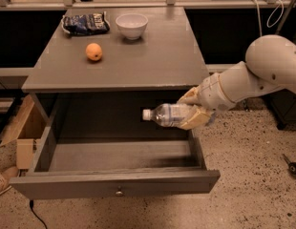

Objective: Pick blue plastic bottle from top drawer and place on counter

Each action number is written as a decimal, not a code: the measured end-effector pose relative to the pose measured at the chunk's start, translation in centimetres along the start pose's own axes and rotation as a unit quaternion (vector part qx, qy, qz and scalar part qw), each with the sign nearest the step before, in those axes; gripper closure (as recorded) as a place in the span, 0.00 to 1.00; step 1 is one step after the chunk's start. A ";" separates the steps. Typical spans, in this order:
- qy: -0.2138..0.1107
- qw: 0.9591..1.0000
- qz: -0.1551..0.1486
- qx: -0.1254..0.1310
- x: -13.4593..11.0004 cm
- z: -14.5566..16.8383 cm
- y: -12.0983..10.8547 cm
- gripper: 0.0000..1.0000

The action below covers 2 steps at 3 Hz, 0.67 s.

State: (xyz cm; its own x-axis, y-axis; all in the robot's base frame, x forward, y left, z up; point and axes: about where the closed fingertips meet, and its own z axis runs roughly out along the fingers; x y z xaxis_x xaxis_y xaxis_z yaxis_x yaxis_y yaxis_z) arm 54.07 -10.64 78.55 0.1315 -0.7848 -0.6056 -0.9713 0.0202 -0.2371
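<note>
My gripper [192, 109] is shut on the blue plastic bottle [168, 115], a small clear bottle with a white cap. It holds the bottle on its side, cap pointing left, in the air above the right part of the open top drawer [114, 185] and just below the front edge of the counter [153, 56]. The bottle's far end is hidden between the tan fingers [198, 118]. The white arm reaches in from the right.
On the counter stand a white bowl [132, 25], an orange [94, 51] and a dark blue snack bag [85, 23] at the back left. A cardboard box [21, 137] sits on the floor left of the cabinet. A dark tool [291, 166] lies on the floor at right.
</note>
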 end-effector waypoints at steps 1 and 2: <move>-0.007 0.999 -0.003 0.032 -1.8 -2.4 -2.0 1.00; -0.020 0.997 -0.012 0.070 -4.9 -5.7 -6.5 1.00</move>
State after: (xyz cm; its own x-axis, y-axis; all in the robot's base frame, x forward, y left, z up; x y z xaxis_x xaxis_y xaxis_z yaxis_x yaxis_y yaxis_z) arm 58.58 -10.41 87.39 0.1642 -0.7606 -0.6281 -0.9308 0.0912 -0.3538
